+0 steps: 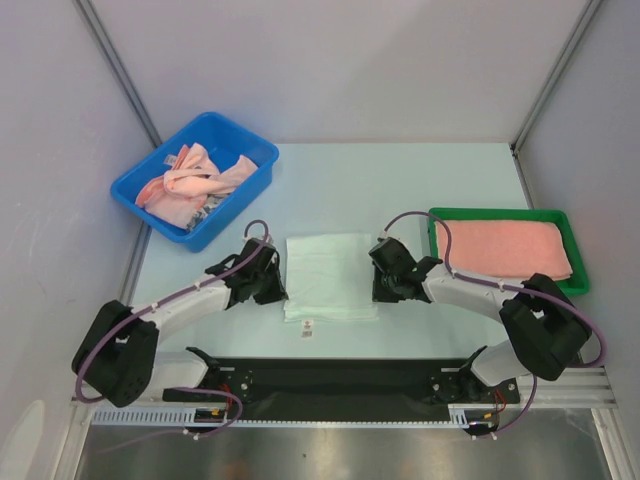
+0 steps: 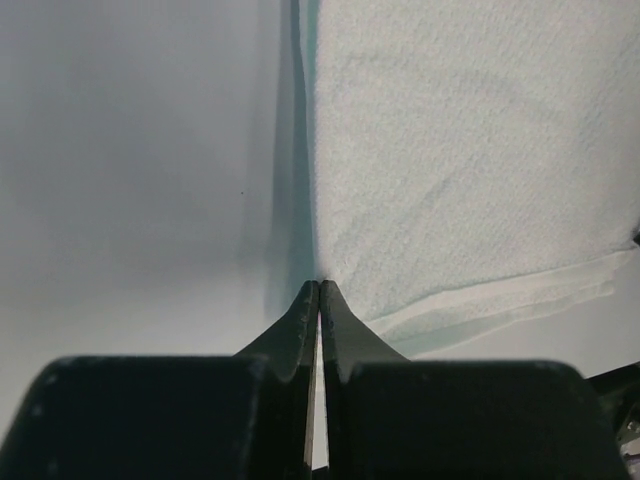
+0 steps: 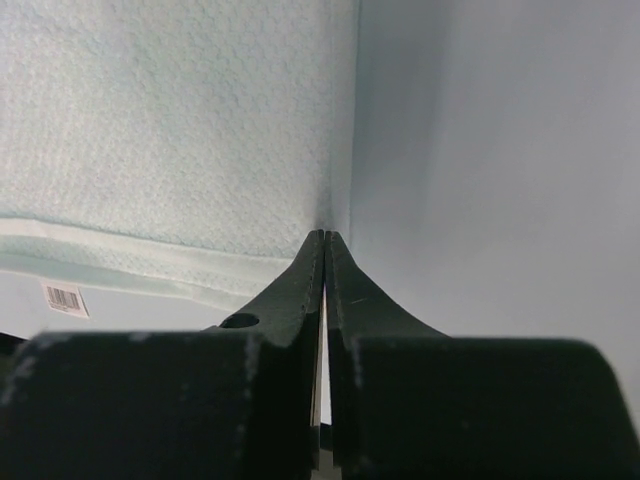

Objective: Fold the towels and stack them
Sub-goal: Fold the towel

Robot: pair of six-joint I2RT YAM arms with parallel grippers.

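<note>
The pale mint towel (image 1: 328, 275) lies flat at the middle of the table (image 1: 420, 180), between the two arms, with its layered hem toward the arm bases. The left fingers (image 2: 303, 312) are shut at its left edge and the right fingers (image 3: 305, 270) at its right edge, neither pinching the cloth.

Step in hand, as judged: a fold of this towel. Pinch and lift both edges together and level. Carry them across at equal speed so the fold line runs straight. Keep the pinch until the moving edge meets the resting one.

The top view alone shows the remaining work: crumpled pink towels (image 1: 190, 180) in the blue bin (image 1: 135, 190) far left, and a folded pink towel (image 1: 510, 250) in the green tray (image 1: 500, 214) at right. The wrist views alone show the shut fingertips up close. The right wrist view shows the barcode label (image 3: 63, 298) clearly.
</note>
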